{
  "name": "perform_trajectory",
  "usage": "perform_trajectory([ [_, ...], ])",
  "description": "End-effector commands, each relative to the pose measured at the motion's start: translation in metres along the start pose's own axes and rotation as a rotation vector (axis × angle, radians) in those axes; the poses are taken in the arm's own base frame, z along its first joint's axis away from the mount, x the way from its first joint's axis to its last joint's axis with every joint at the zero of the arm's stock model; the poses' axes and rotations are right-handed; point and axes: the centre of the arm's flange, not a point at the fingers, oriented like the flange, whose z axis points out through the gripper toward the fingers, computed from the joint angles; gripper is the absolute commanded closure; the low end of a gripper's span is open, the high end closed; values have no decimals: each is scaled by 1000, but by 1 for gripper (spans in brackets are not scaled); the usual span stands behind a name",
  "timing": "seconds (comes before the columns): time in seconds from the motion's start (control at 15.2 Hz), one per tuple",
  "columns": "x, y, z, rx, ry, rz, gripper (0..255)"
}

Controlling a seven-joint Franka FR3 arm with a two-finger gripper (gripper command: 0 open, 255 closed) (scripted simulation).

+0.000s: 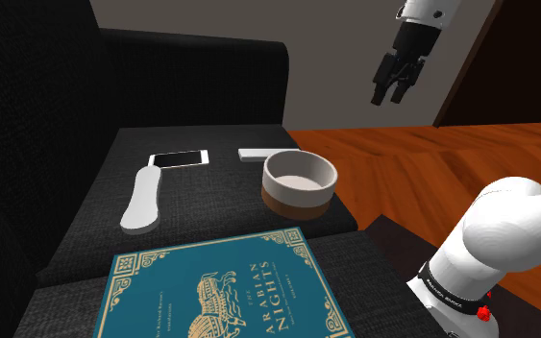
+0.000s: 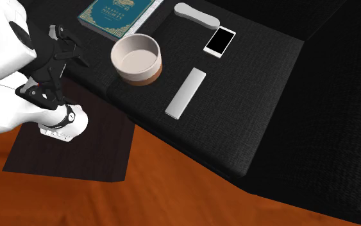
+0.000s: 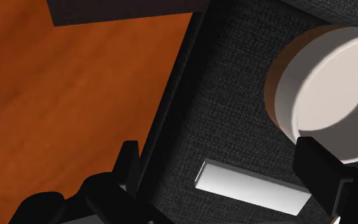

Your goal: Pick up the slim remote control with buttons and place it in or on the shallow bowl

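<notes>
The black 2-finger gripper (image 1: 389, 98) hangs high above the shallow white, brown-based bowl (image 1: 297, 190), fingers apart and empty. The slim flat grey remote control (image 3: 254, 186) lies just beside that bowl on the dark sofa cushion (image 1: 210, 206), probably lined up for descent.

The white arm (image 1: 508, 226) bends up from low at the shoulder view's right, a dark joint at its foot. Its black claw (image 1: 389, 94) hangs high in the air, pointing down at a slant, its two fingers (image 3: 128, 172) spread apart, gripping nothing.
</notes>
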Motion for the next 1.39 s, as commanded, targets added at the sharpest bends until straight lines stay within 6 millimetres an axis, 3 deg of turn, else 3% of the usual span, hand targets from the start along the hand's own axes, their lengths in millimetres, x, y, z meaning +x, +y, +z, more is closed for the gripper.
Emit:
perform_trajectory([
  [0.0,0,0,0,0,0,0,0],
  [0.66,106,-18,81,10,-23,-398,0],
  [1.32,195,-76,163,19,-46,-797,0],
])
